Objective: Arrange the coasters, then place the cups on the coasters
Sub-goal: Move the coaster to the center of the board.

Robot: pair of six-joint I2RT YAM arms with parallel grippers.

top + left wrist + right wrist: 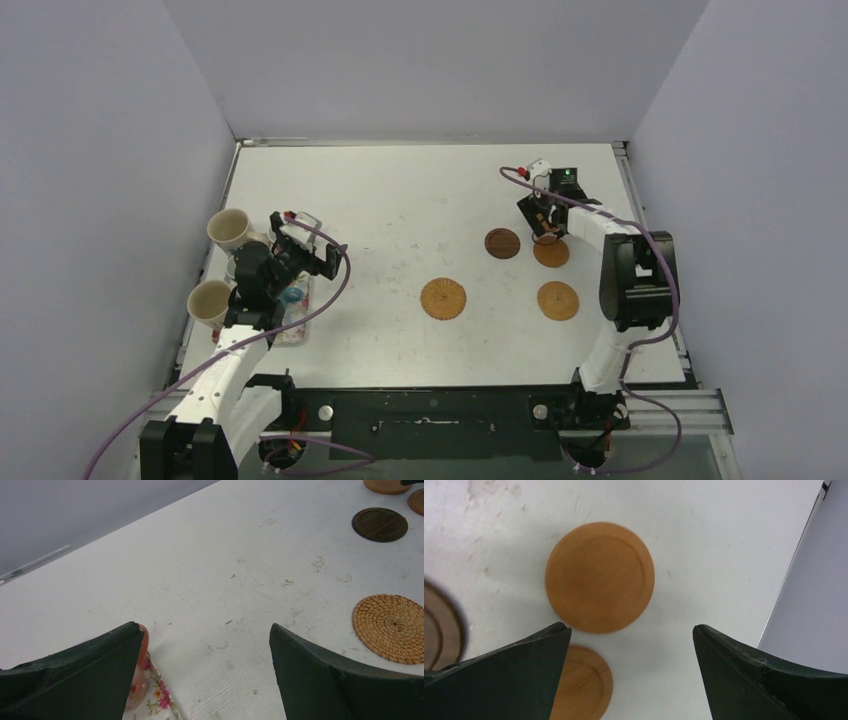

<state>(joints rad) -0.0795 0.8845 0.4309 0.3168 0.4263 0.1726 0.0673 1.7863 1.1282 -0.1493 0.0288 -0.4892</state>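
Left gripper (207,630) jaws wide, empty, over floral tray (161,700) edge; right gripper (631,627) agape, empty, above orange coaster (600,576); dark coaster (502,243) at its 9 o'clock.

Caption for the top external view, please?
Open left gripper beside the floral tray and cups; open right gripper over the coasters, four of them visible.

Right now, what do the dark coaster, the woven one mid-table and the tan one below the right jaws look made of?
Dark coaster: seemingly dark-stained wood, matte, raised rim. Woven coaster: rattan-like fibre, coiled in visible rings. Tan coaster: probably light wood, smooth, recessed centre; blurred, so unsure.
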